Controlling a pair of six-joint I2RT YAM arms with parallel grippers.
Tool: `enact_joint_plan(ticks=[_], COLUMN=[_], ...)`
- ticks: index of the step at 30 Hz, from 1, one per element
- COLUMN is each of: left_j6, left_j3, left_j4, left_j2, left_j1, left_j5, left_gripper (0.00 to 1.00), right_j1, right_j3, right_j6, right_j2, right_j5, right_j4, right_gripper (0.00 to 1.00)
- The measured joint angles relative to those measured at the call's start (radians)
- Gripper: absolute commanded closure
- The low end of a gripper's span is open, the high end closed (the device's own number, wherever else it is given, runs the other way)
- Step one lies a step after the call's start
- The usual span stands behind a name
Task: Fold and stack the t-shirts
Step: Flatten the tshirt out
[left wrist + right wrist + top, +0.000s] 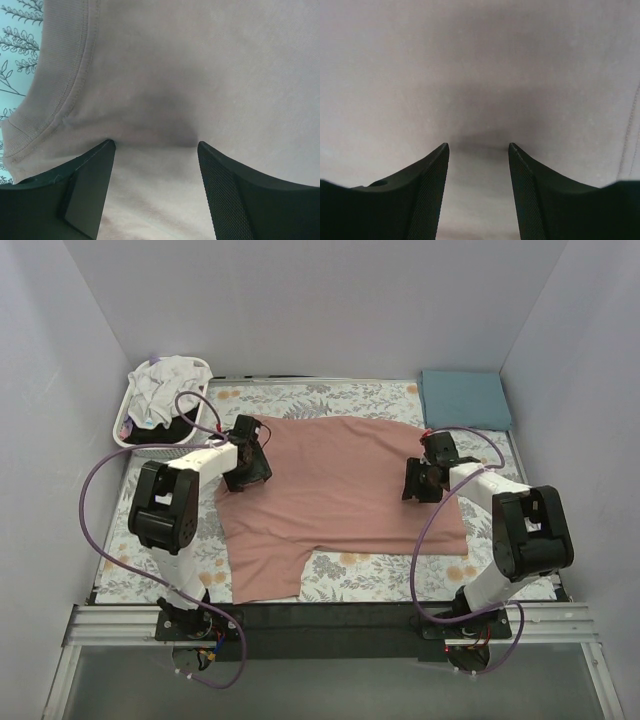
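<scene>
Grey-and-orange floral cloth (340, 395) covers the table; a large dusty-pink cotton t-shirt (340, 500) lies spread flat at its centre, not yet folded.

Left gripper (247, 465) sits over the shirt's left side beside a ribbed band (55, 105); right gripper (420, 480) sits over the right side, inboard of a stitched seam (630, 135). Both stand with jaws apart, tips at the fabric, nothing pinched. Risks, as judged: closing here could take only the top layer, or gather the floral cloth with it at the left edge; unequal lift between arms would skew the fold. Room: bare floral cloth runs along far and near sides; a folded teal-blue t-shirt (465, 398) occupies the far right corner, a white slatted plastic basket (150, 448) of white and dark garments the far left, near the left arm; pale walls close three sides.
</scene>
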Motion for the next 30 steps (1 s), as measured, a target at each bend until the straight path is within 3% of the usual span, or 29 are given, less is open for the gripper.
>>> enact_joint_plan(ticks=[5, 10, 16, 19, 22, 30], left_j6=[-0.024, -0.075, -0.144, -0.128, -0.074, 0.083], left_j3=[-0.146, -0.355, -0.48, -0.408, -0.263, 0.129], left_j4=[0.042, 0.003, -0.122, -0.169, -0.161, -0.027], left_j2=[-0.109, -0.31, -0.497, -0.485, -0.415, -0.03], left_j1=[0.001, 0.007, 0.019, 0.021, 0.021, 0.021], left_j5=[-0.009, 0.011, 0.098, 0.084, 0.034, -0.083], left_gripper=[0.33, 0.33, 0.33, 0.33, 0.31, 0.27], right_j1=[0.0, 0.0, 0.002, 0.003, 0.003, 0.003], right_j3=[-0.085, -0.243, -0.324, -0.267, -0.082, 0.379], right_j6=[-0.015, -0.006, 0.006, -0.023, -0.073, -0.195], right_j2=[-0.06, -0.225, -0.382, -0.371, -0.278, 0.071], right_j5=[-0.019, -0.061, -0.14, -0.143, -0.131, -0.105], right_j4=[0.063, 0.084, -0.072, -0.167, -0.214, -0.117], right_gripper=[0.42, 0.42, 0.44, 0.44, 0.45, 0.44])
